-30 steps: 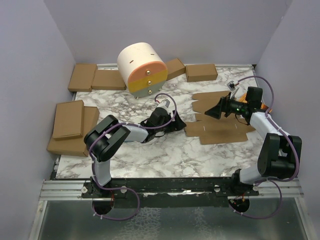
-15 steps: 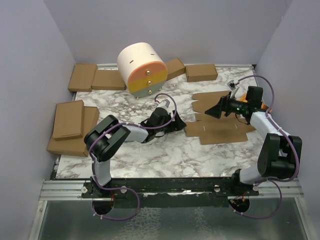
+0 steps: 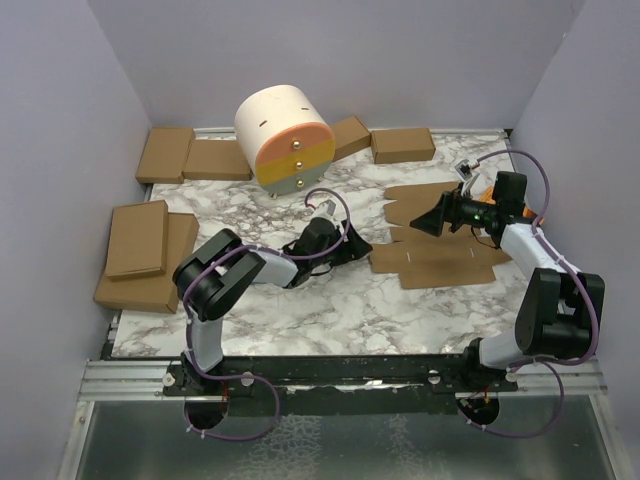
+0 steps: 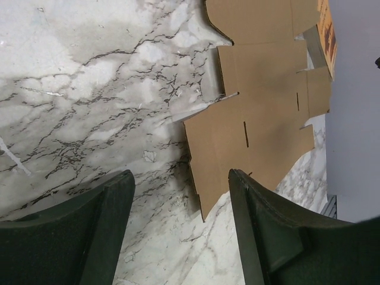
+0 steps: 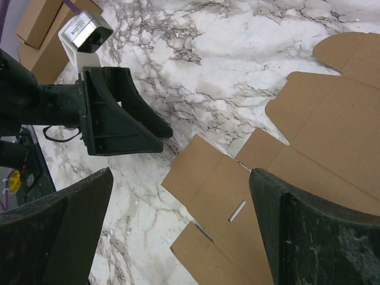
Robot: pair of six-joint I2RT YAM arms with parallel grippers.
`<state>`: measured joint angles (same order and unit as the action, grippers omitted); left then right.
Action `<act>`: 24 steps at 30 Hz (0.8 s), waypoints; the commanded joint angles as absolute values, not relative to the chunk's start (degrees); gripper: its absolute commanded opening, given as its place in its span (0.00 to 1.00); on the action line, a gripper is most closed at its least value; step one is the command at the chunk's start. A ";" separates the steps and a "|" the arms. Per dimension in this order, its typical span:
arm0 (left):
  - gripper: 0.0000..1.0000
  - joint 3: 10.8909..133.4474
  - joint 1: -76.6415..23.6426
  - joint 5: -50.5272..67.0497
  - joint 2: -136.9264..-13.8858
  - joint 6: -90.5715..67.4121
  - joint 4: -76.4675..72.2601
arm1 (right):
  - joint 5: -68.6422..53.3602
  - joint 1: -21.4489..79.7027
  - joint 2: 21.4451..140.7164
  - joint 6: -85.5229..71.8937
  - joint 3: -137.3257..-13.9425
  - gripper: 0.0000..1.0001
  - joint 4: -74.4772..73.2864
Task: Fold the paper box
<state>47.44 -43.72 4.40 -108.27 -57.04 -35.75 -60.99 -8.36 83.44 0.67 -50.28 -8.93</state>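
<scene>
Grippers: left gripper (image 3: 360,245) and right gripper (image 3: 422,224) both apart, empty.
Brown die-cut cardboard sheet (image 3: 445,262): flat; folding unstarted.
Next: likely pinch a flap (image 3: 392,260).

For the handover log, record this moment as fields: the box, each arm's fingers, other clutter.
paper box: flat brown die-cut cardboard sheet, unfolded, on the right of the white marble table
left fingers: open, empty, facing the sheet's left edge
right fingers: open, empty, over the sheet
clutter: closed brown cardboard boxes stacked at left
</scene>
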 commanded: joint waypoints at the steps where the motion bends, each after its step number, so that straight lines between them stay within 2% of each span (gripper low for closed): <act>1: 0.66 47.63 -45.18 3.11 -112.10 -60.16 -35.42 | -60.53 -8.61 81.99 0.41 -51.43 0.99 -8.13; 9: 0.46 51.80 -46.97 2.10 -118.03 -61.31 -35.14 | -60.49 -8.61 81.67 0.34 -51.61 0.99 -8.09; 14: 0.30 54.25 -46.97 3.58 -121.57 -61.86 -36.12 | -60.51 -8.61 81.39 0.34 -51.60 0.99 -8.17; 15: 0.23 54.51 -46.96 3.68 -121.79 -61.62 -36.12 | -60.51 -8.61 81.24 0.33 -51.65 0.99 -8.17; 17: 0.02 54.67 -46.99 3.69 -121.35 -59.91 -36.51 | -60.55 -8.61 81.11 0.35 -51.59 0.99 -8.17; 24: 0.00 48.32 -46.89 -0.22 -109.17 -39.96 -41.15 | -63.75 -8.61 80.99 1.70 -52.48 1.00 -9.52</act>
<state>52.62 -46.63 3.31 -116.42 -55.46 -41.89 -60.99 -8.36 82.59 0.67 -50.30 -8.97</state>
